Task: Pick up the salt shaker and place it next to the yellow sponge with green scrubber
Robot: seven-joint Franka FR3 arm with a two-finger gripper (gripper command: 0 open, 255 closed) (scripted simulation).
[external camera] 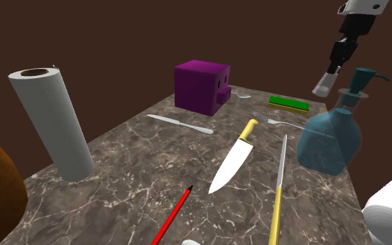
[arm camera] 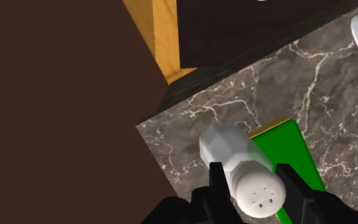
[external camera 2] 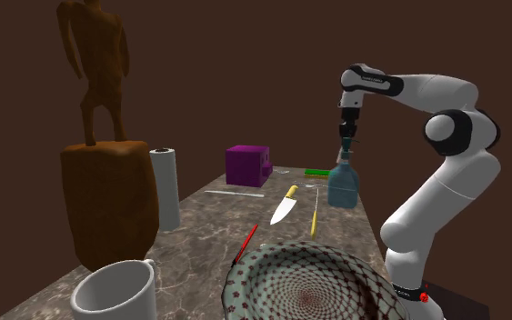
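Note:
My black gripper (external camera: pixel 332 68) hangs in the air at the shoulder view's upper right, shut on a white and clear salt shaker (external camera: pixel 322 85) that points down, tilted. In the wrist view the shaker (arm camera: pixel 244 167) is clasped between the two fingers (arm camera: pixel 217 183), its holed cap towards the camera. Below it on the marble table lies the sponge (arm camera: pixel 293 151), showing its green face with a thin yellow edge. That sponge (external camera: pixel 288 104) rests near the table's far corner, well under the gripper. From the second exterior view the gripper (external camera 2: pixel 346 138) hovers behind the blue bottle.
A blue soap dispenser (external camera: pixel 332 132) stands nearer the exterior cameras than the gripper. A fork (external camera: pixel 278 120), two yellow-handled knives (external camera: pixel 234 156), a butter knife (external camera: pixel 180 124), a purple cube (external camera: pixel 202 85), a paper towel roll (external camera: pixel 53 122) and a red pencil (external camera: pixel 172 216) lie around. The table edge (arm camera: pixel 165 168) is close to the sponge.

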